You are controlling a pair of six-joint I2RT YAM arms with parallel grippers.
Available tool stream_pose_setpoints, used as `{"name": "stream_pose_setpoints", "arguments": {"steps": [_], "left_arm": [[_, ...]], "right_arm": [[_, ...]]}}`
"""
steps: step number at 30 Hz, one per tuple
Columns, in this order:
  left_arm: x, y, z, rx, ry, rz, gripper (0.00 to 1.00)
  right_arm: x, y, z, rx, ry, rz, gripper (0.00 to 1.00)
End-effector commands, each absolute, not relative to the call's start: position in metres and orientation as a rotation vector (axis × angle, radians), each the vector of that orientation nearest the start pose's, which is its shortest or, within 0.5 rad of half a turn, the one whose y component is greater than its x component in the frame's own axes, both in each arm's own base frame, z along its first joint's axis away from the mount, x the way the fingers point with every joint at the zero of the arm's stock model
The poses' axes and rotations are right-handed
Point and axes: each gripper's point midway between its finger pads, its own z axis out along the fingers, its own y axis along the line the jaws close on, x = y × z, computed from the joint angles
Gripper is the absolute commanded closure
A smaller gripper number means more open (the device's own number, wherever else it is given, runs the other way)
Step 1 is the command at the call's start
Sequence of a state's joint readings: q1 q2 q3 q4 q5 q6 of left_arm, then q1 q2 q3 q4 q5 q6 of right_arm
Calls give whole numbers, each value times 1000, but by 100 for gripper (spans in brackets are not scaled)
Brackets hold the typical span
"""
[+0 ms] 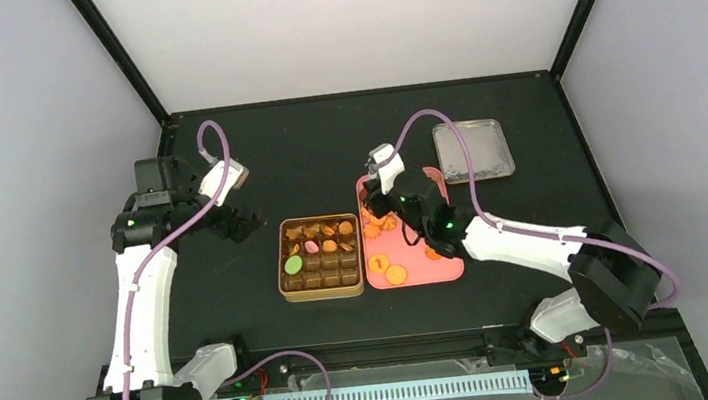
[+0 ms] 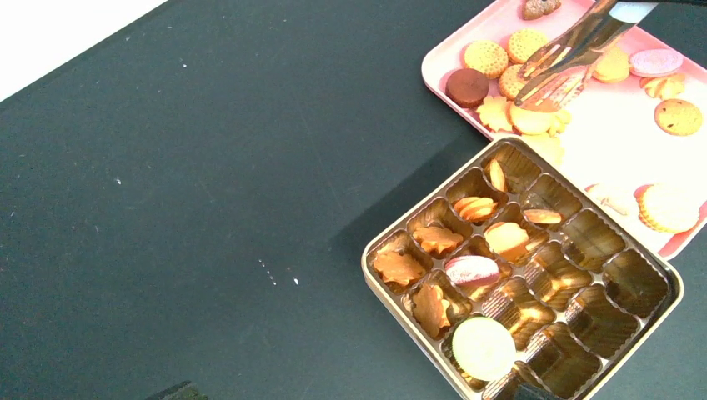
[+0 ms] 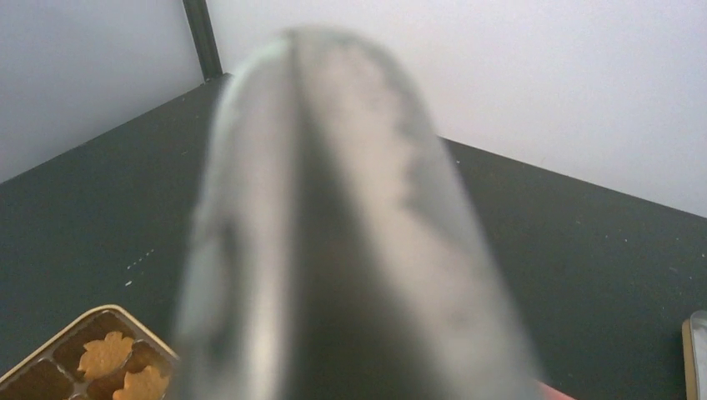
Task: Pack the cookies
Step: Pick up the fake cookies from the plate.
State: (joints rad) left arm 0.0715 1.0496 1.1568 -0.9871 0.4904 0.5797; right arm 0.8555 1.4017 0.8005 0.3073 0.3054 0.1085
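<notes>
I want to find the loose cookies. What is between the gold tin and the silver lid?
The pink tray holding loose cookies lies between the tin and the lid, as the top view shows.

Tray (image 2: 600, 133) pink — cookies (image 2: 486, 58) orange-golden, tin (image 2: 638, 283) brown, tongs (image 2: 575, 46) silver.

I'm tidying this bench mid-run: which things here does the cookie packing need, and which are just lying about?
In use:
cookies
tin
tray
tongs

Lying about:
lid, far right of the table, untouched
</notes>
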Motion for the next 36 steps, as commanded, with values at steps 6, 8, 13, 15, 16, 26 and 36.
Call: {"name": "stream_pose_setpoints", "arguments": {"steps": [6, 8, 13, 15, 16, 26, 36], "left_arm": [[277, -61, 269, 776, 2168, -288, 1], [277, -62, 268, 779, 2167, -292, 1], [278, -63, 268, 777, 2168, -306, 1], [277, -64, 267, 780, 2168, -309, 1], [277, -63, 267, 778, 2169, -308, 1], [276, -64, 267, 783, 2168, -311, 1], [275, -65, 269, 782, 2162, -325, 1]], "right_arm": [[339, 304, 225, -404, 1755, 436, 67], [338, 301, 217, -400, 1768, 430, 66], [334, 297, 202, -412, 1797, 416, 65], [334, 296, 197, -415, 1810, 408, 64], [333, 295, 194, -417, 1816, 406, 64], [334, 293, 187, -416, 1836, 384, 69], [336, 284, 208, -387, 1807, 339, 99]]}}
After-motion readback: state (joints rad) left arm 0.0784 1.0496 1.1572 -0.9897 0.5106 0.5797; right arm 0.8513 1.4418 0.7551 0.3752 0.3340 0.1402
